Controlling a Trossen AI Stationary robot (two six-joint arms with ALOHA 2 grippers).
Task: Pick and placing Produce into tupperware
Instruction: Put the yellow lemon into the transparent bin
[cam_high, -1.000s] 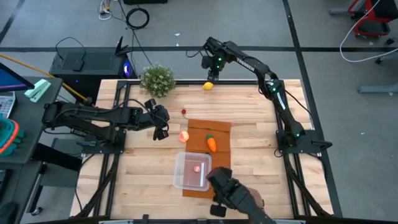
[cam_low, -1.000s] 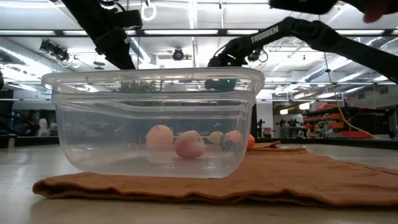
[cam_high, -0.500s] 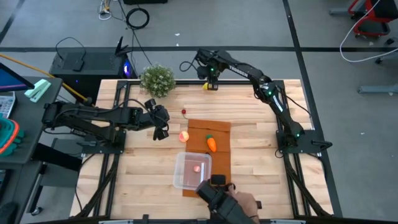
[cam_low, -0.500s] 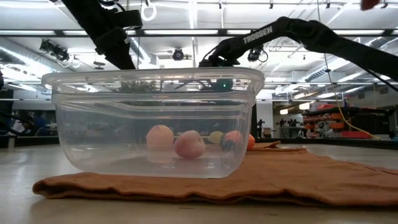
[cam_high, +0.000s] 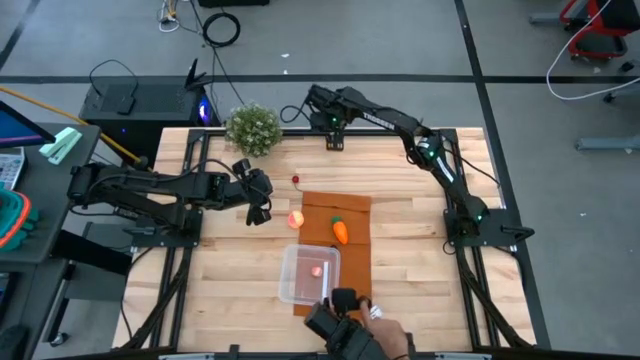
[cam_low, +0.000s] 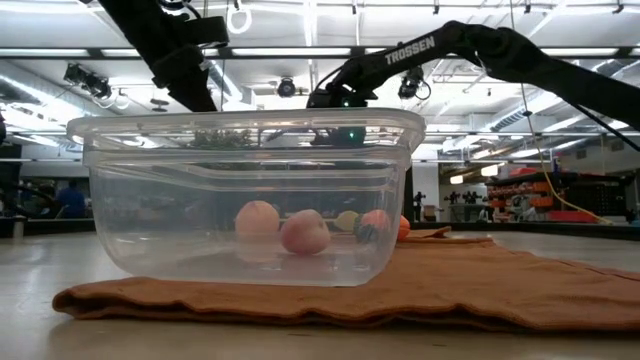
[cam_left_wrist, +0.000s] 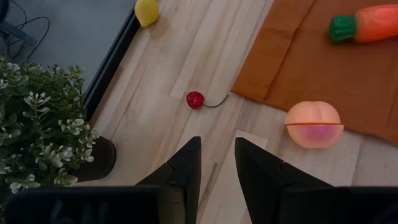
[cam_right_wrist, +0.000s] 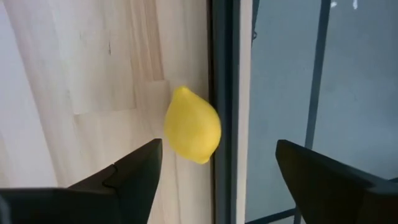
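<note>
At the near edge of the table a person's hand reaches in just beside the near side of the tupperware. The clear box sits on the near end of the orange-brown mat, with bare wood open to the left of it only. It holds one pink piece.

Beyond it, still on the mat, lies one carrot. One peach-like fruit sits on the wood, touching the mat's left edge, and one small red cherry with a stem lies on bare wood farther back, apart from the mat.

The left hand hangs over the wood near the peach and the cherry, its fingers a narrow gap apart and holding nothing.

At the far left corner stands one bushy potted plant. The far edge is bounded by a dark rail, and one lemon rests right against it, with open wood on its table side only. The right hand is above the lemon, fingers spread wide on either side of it and not touching it.
</note>
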